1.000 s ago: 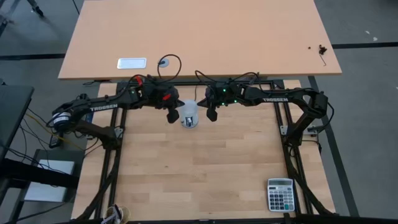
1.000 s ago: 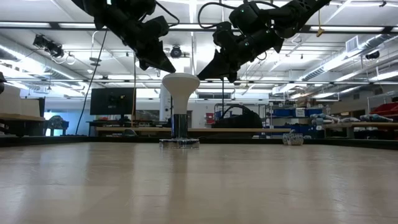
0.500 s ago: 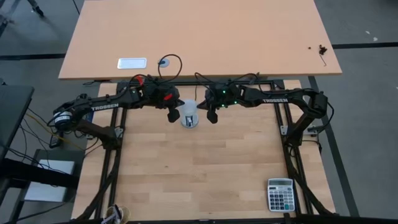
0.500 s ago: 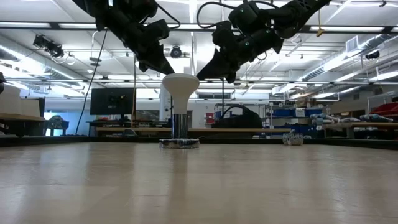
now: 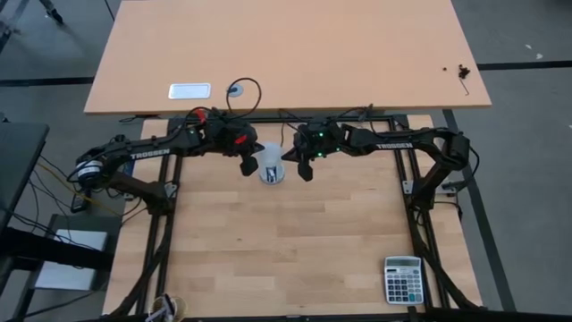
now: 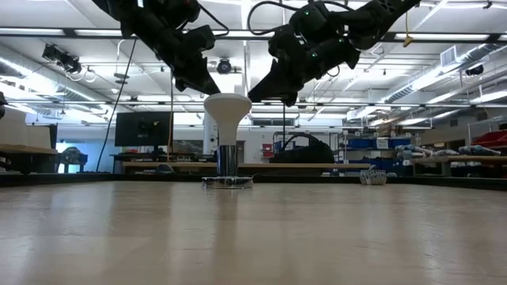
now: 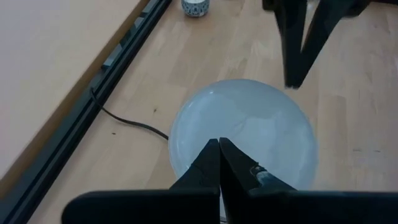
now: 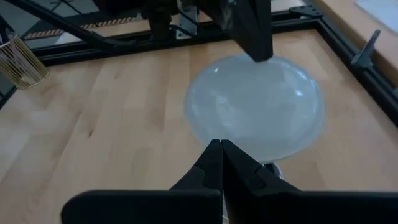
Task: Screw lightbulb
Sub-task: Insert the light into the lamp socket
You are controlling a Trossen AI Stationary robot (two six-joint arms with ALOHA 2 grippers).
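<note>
The white lightbulb point(image 6: 228, 105) stands upright, its narrow neck down in the socket point(image 6: 228, 181), near the table's far edge at the middle point(image 5: 272, 165). My left gripper point(image 5: 248, 170) is shut; its tip slants down beside the left of the bulb's wide head point(image 7: 242, 134). My right gripper point(image 5: 305, 172) is shut too, and its tip slants down beside the head's right side point(image 8: 255, 102). In the low view both tips point(image 6: 214, 89) point(image 6: 252, 98) show at the head's upper edges. My left gripper's shut tip stands at the upper left edge of the bulb's head point(image 6: 211, 100); I cannot tell whether it touches. My right gripper's shut tip stands at the head's right edge point(image 6: 247, 103); whether it touches I cannot tell either.
A calculator point(image 5: 403, 279) lies at the near right corner. A small cream puck point(image 7: 194, 7) sits on the table beyond the bulb, and a black cord point(image 7: 124, 118) runs from the socket toward the far rail. A larger tabletop point(image 5: 286, 54) lies behind the far edge.
My right gripper has swung a little toward the lightbulb's head, so its tip now shows at the head's right edge in the low view. The bulb has stayed upright in the socket.
</note>
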